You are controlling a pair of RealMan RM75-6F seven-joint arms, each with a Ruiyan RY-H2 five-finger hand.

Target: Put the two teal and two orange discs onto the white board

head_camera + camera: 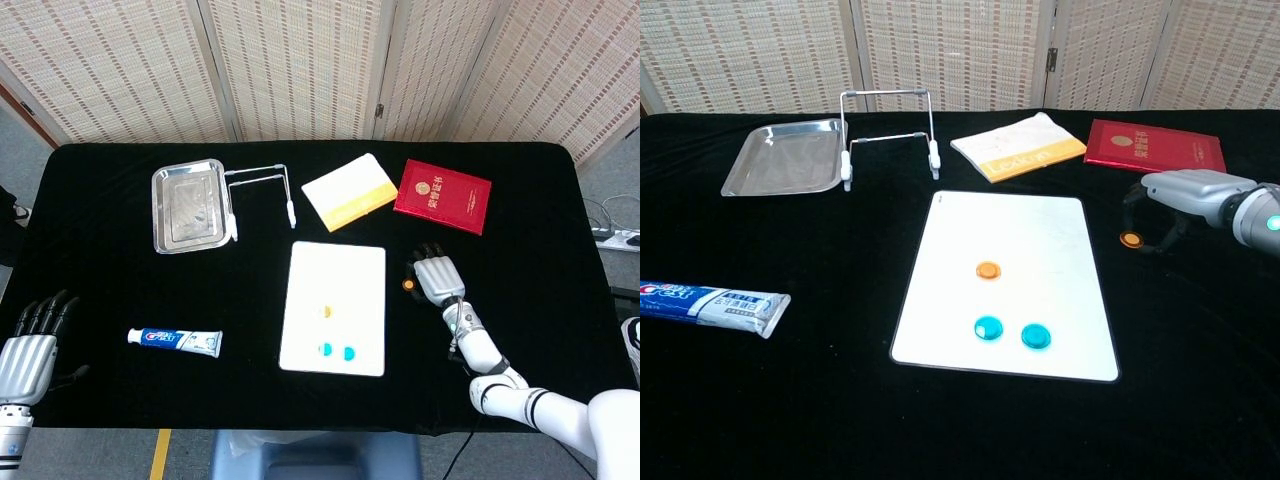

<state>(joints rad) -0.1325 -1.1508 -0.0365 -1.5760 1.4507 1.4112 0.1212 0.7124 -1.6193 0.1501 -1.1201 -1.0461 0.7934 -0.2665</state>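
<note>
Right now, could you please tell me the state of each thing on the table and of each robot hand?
white board: flat, holding three discs
teal discs: both on board
orange disc: on board
second orange disc: on cloth, off board
right robot hand: arched over second orange disc, not lifting it
left robot hand: open, idle
toothpaste: lying flat

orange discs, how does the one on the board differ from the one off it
The orange disc on the white board lies on the white board, free of either hand. The orange disc off the board lies on the black table under the right hand. Both are small, round and flat.
</note>
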